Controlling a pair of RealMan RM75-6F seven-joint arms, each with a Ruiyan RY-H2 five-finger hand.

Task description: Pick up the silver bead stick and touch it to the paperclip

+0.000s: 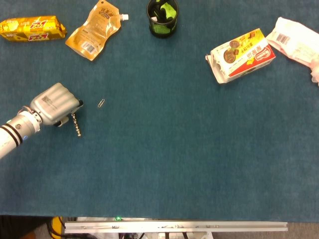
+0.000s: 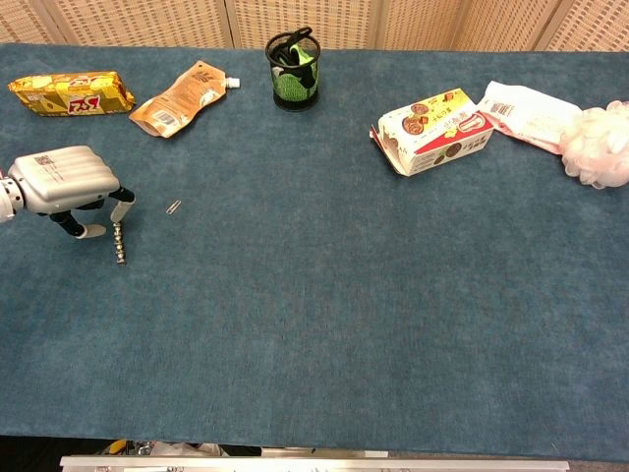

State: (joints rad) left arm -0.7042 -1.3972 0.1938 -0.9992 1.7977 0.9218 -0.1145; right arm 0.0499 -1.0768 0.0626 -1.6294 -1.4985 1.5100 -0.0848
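Note:
The silver bead stick [image 1: 77, 126] [image 2: 119, 245] lies flat on the blue table, pointing toward the front edge. My left hand [image 1: 54, 104] [image 2: 64, 180] hovers at its upper end, fingers pointing down and spread. One fingertip [image 2: 123, 209] is right at the top of the stick, another [image 2: 88, 231] stands to its left. The stick still rests on the cloth, and a firm grip does not show. The small paperclip [image 1: 101, 103] [image 2: 174, 206] lies a short way right of the hand, apart from the stick. My right hand is in neither view.
Along the far edge lie a yellow snack pack [image 1: 32, 28], an orange spout pouch [image 1: 94, 30] and a black mesh cup [image 1: 162, 17]. At the far right are a snack box [image 1: 241, 55], a white packet [image 1: 294, 42] and a white puff [image 2: 597, 143].

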